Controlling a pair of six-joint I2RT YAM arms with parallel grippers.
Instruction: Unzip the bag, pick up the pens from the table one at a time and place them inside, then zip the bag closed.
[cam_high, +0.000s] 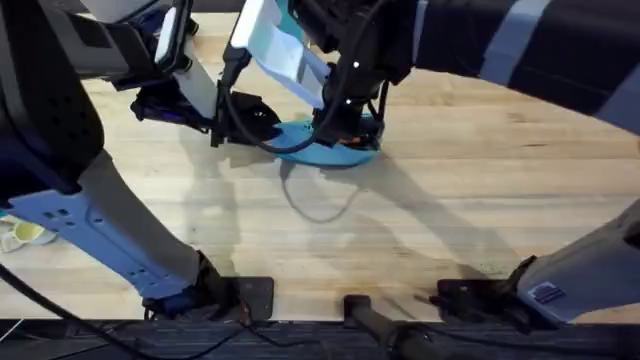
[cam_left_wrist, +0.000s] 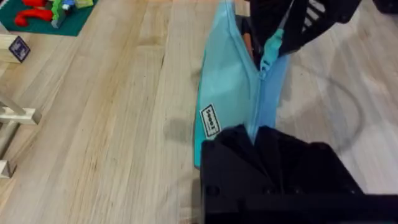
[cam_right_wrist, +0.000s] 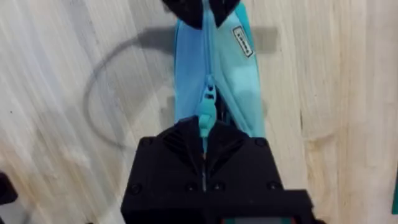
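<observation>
The light blue bag (cam_high: 335, 150) lies on the table (cam_high: 450, 200) at the far middle, stretched between both grippers. My left gripper (cam_left_wrist: 260, 135) is shut on one end of the bag (cam_left_wrist: 227, 93). My right gripper (cam_right_wrist: 204, 132) is shut on the zipper pull (cam_right_wrist: 205, 118) near the other end. The zipper looks closed from the pull to the left gripper. Beyond the pull (cam_left_wrist: 272, 51) the bag gapes dark, and a sliver of orange (cam_left_wrist: 247, 40) shows inside. The pens are otherwise hidden. From overhead the left gripper (cam_high: 268, 128) and right gripper (cam_high: 345, 125) sit at the bag's two ends.
A green mat (cam_left_wrist: 37, 15) with red and coloured pieces lies beyond the bag's left side. Pale wooden blocks (cam_left_wrist: 12, 115) stand nearby. A small yellowish object (cam_high: 22, 235) sits at the table's left edge. Bare wood stretches in front of the bag.
</observation>
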